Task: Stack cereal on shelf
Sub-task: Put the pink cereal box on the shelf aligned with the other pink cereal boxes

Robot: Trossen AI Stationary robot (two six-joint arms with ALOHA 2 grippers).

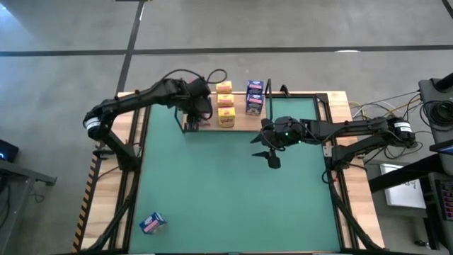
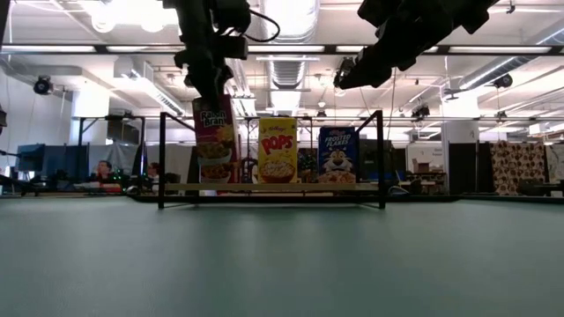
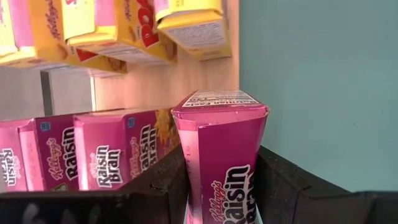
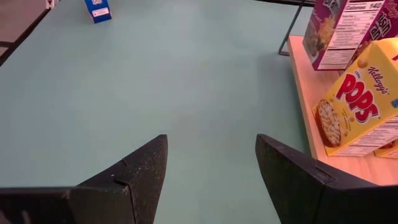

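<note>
Left claw (image 1: 199, 106) clamps a pink Raisin Bran box (image 3: 221, 155) at the shelf's (image 1: 241, 124) left end.

On the board: two more pink boxes (image 3: 74, 152), three yellow Pops boxes (image 1: 225, 103), apparently two blue Frosted Flakes boxes (image 1: 255, 97). One blue box (image 1: 151, 223) lies on the green counter (image 1: 233, 191). Right claw (image 1: 267, 150) hangs released.
</note>
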